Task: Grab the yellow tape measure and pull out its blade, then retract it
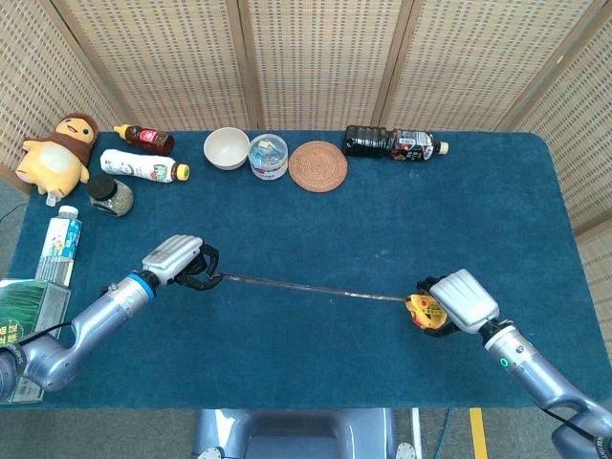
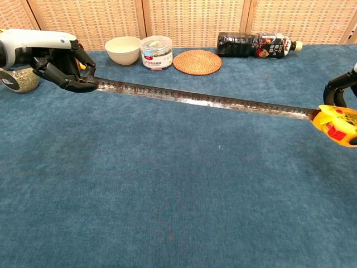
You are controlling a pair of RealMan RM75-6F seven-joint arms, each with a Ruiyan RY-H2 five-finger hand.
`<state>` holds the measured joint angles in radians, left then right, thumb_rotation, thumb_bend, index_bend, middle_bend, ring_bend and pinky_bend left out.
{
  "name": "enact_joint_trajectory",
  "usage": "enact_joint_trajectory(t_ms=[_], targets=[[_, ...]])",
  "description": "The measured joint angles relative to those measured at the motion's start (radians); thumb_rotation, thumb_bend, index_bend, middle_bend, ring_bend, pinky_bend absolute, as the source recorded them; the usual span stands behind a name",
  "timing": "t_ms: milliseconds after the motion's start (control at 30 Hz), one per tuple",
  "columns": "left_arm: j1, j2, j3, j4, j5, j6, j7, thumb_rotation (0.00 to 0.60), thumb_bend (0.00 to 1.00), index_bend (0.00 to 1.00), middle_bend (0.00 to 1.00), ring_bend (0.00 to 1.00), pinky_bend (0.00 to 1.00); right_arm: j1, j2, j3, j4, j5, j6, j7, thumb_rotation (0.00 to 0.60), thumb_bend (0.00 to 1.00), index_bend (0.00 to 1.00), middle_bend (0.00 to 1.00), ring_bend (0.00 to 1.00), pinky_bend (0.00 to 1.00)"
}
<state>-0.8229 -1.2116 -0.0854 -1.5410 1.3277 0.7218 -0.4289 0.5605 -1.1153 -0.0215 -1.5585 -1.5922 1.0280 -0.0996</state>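
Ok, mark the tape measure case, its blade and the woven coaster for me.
tape measure case (image 2: pixel 337 120), chest view, yellow side.
blade (image 2: pixel 206 100), chest view, mid-length.
woven coaster (image 1: pixel 317 165), head view, centre.

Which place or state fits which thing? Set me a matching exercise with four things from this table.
Things:
1. yellow tape measure
2. blade
3. woven coaster
4. white bowl

Places or states:
A. lies between the clear jar and the dark bottle
B. stretched out between the two hands
C. gripped by the right hand
D. stands left of the clear jar

Pairs: 1-C, 2-B, 3-A, 4-D. The left hand holds the blade's end.
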Motion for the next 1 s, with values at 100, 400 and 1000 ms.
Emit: enact_joint_trajectory(t_ms=[100, 400, 1000], targets=[[0.006, 0.002, -0.002, -0.003, 0.002, 0.003, -0.005, 0.536, 0.35, 0.71, 1.0, 0.97, 1.0, -0.002, -0.001, 0.0, 0.003, -0.004, 0.003, 0.006, 0.466, 0.2, 0.58, 0.62, 0.63, 0.66], [0.004, 0.003, -0.019, -0.023, 0.0, -0.004, 0.003, 0.536, 0.35, 0.71, 1.0, 0.97, 1.0, -0.008, -0.002, -0.001, 0.006, -0.011, 0.012, 0.02, 0.466, 0.2, 0.58, 0.62, 0.63, 0.66], [-0.082, -0.122, -0.083, -0.032, -0.038, -0.057, 0.063, 0.536, 0.35, 0.71, 1.0, 0.97, 1.0, 0.009, -0.015, 0.026, -0.033, 0.013, -0.007, -0.012, 0.469, 0.2, 0.59, 0.62, 0.63, 0.66]])
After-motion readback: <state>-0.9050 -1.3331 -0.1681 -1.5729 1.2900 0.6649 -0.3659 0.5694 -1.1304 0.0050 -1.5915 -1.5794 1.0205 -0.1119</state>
